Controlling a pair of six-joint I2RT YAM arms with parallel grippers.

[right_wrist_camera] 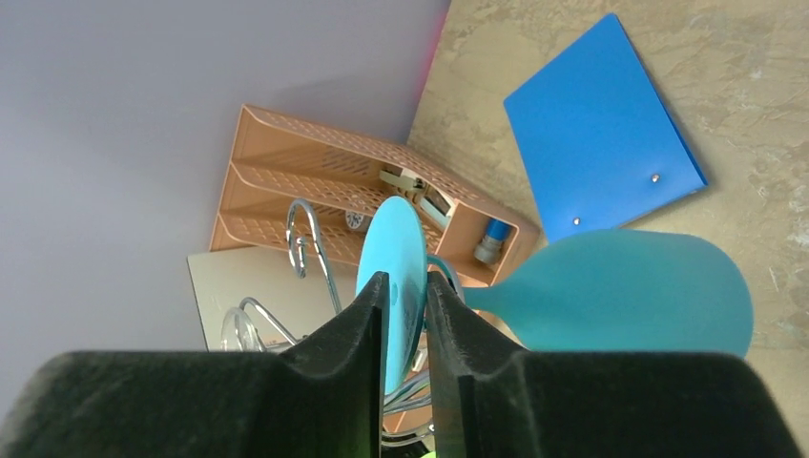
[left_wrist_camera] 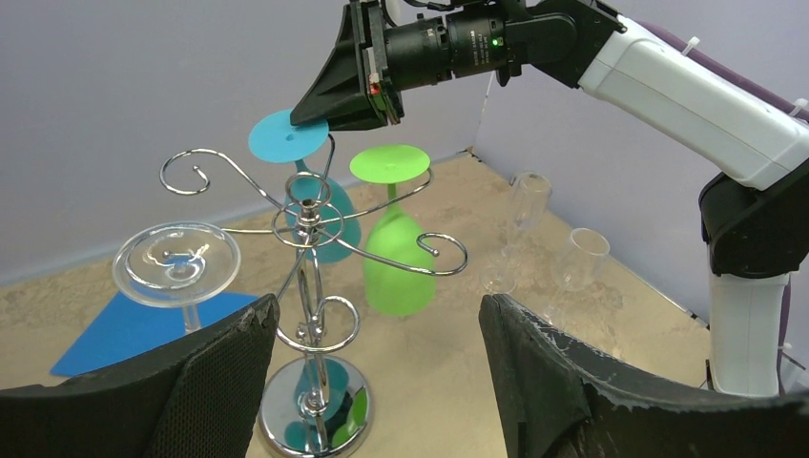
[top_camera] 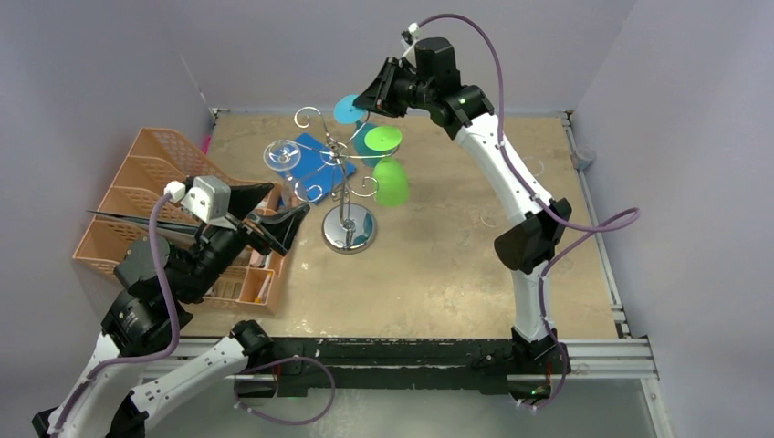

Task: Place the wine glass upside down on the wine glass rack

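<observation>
Where the left gripper [top_camera: 290, 199] waits: near the desk's left edge, jaws spread wide and empty; it is likely no threat.
Clear wine glass [left_wrist_camera: 176, 262]: hangs inverted on the left arm of the silver chrome wire rack [left_wrist_camera: 307, 286]; a jolt could shake it off.
Teal plastic wine glass [right_wrist_camera: 630, 286]: inverted at the rack's far arm; whether its foot sits on the wire is unclear.
Right gripper [right_wrist_camera: 407, 279]: jaws a slit apart around the teal foot; gripping or released, nobody can tell. If the glass is unseated, it drops.
</observation>
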